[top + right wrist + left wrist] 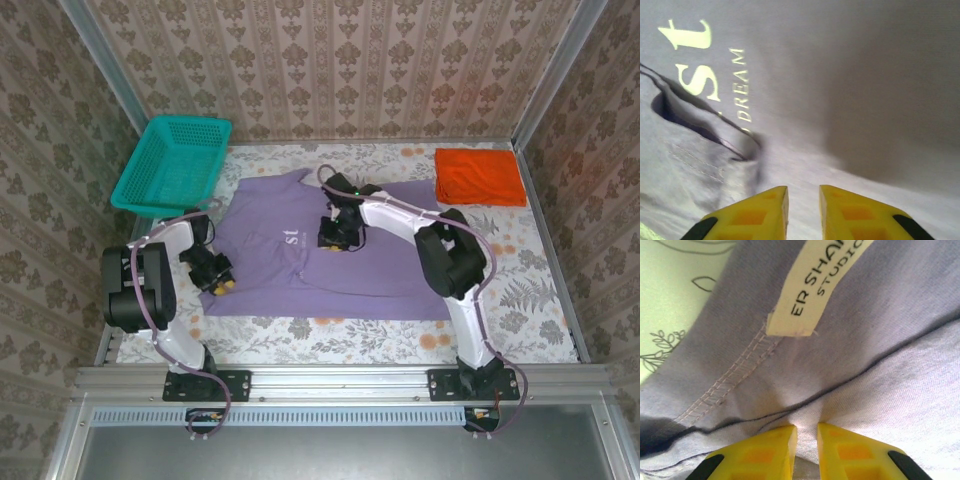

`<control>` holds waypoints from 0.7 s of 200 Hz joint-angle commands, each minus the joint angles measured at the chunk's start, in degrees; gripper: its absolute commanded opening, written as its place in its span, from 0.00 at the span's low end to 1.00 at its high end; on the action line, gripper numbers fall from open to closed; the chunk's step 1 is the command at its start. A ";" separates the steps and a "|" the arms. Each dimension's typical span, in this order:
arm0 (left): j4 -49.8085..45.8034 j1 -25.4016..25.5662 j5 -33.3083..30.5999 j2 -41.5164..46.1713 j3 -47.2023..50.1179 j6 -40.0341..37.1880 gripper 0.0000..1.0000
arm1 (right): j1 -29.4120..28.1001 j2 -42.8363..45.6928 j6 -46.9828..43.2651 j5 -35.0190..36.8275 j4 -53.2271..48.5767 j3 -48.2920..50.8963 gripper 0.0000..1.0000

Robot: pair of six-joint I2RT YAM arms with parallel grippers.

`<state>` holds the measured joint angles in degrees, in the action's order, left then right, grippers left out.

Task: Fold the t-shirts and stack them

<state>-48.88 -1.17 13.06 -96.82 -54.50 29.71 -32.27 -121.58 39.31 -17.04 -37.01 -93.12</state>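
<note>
Lavender t-shirt (pixel 380 250) lies spread out mid-frame in the top view. Left gripper (pixel 222 283) is at its left edge, pinched on a fold. Right gripper (pixel 333 240) sits just right of the white lettering (pixel 291 240), jaws slightly apart. Orange t-shirt (pixel 480 177) lies folded upper right.

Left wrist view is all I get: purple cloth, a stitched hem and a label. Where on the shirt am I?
Observer: The left end effector is at the near left corner of the lavender t-shirt, which lies spread on the table.
Operator: Where is the other arm?
Observer: The right end effector is over mid-shirt, beside the chest lettering.
Operator: And the other tee?
Observer: The orange t-shirt lies folded at the far right corner, apart from the lavender one.
</note>
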 commanded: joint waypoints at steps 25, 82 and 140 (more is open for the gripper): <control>-3.45 -0.09 -3.63 2.41 -3.33 0.36 0.23 | -1.17 10.09 7.91 -5.93 10.75 5.85 0.27; -0.69 7.66 4.64 4.48 -15.37 4.65 0.33 | -8.45 2.25 12.86 -7.69 11.29 -1.07 0.23; 7.79 11.64 6.82 -11.98 -23.24 4.88 0.26 | -8.64 -6.71 14.84 -8.08 11.04 -6.12 0.20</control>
<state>-43.64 11.29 19.59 -102.19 -76.27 33.91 -41.50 -125.14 52.62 -24.49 -24.82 -96.49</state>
